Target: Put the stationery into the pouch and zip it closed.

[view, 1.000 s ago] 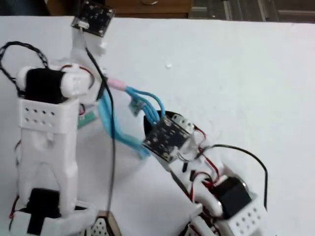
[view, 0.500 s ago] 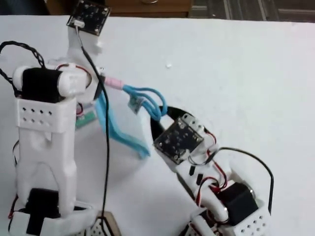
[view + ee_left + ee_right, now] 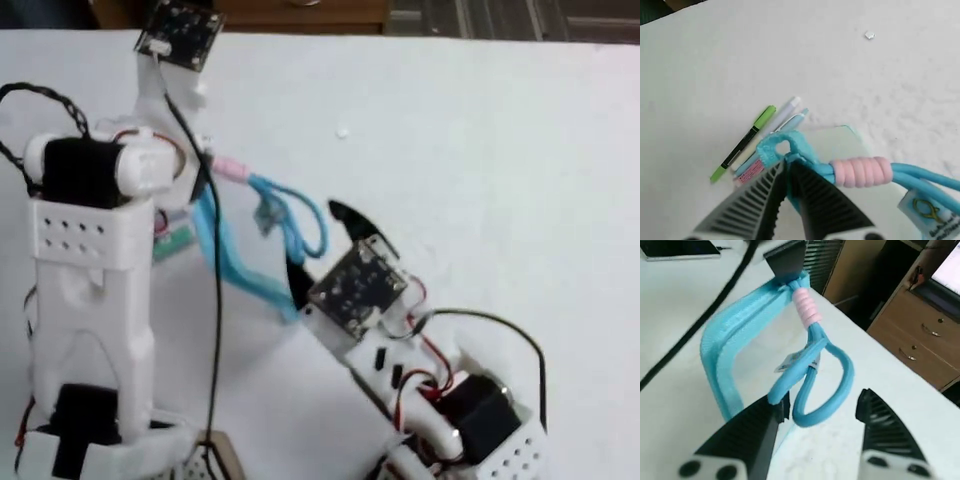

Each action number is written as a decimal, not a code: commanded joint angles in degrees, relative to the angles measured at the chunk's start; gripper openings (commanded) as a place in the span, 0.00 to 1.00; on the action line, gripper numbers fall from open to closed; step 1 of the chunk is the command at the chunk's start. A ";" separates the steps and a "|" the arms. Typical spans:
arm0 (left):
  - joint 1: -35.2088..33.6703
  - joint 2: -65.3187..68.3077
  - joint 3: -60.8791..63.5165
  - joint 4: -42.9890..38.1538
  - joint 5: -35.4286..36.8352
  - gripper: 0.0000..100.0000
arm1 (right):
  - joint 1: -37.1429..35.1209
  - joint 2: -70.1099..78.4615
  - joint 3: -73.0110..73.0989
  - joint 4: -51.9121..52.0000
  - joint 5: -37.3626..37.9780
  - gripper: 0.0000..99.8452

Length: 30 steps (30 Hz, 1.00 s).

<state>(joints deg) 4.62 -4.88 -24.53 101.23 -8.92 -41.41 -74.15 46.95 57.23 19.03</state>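
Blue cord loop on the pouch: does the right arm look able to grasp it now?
Probably yes. The right gripper is open, and the blue cord loop seems to lie between its fingers, nothing in the way. The left gripper holds the pouch.

A white table fills my remote feed, with one small white scrap lying on its bare surface. A flat dark device rests on the table in the right wrist view. Beyond the table's edge I see a wooden drawer unit with metal handles. In the high view, brown wooden furniture lines the table's far edge.
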 commanded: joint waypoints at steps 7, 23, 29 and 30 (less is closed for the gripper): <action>0.22 4.62 0.62 0.35 0.44 0.02 | -0.66 -0.57 -6.68 6.99 -0.62 0.22; 0.22 4.62 0.62 0.26 0.44 0.02 | -0.75 -1.80 -10.29 8.31 -12.31 0.22; 0.22 4.62 0.62 0.26 0.44 0.02 | -0.48 -2.33 -9.58 12.79 -14.33 0.22; 0.22 4.62 0.62 0.26 0.44 0.02 | -0.31 -1.71 -8.79 12.44 -14.33 0.22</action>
<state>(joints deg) 4.62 -4.88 -24.53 101.23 -8.92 -42.20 -76.97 38.86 69.54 5.58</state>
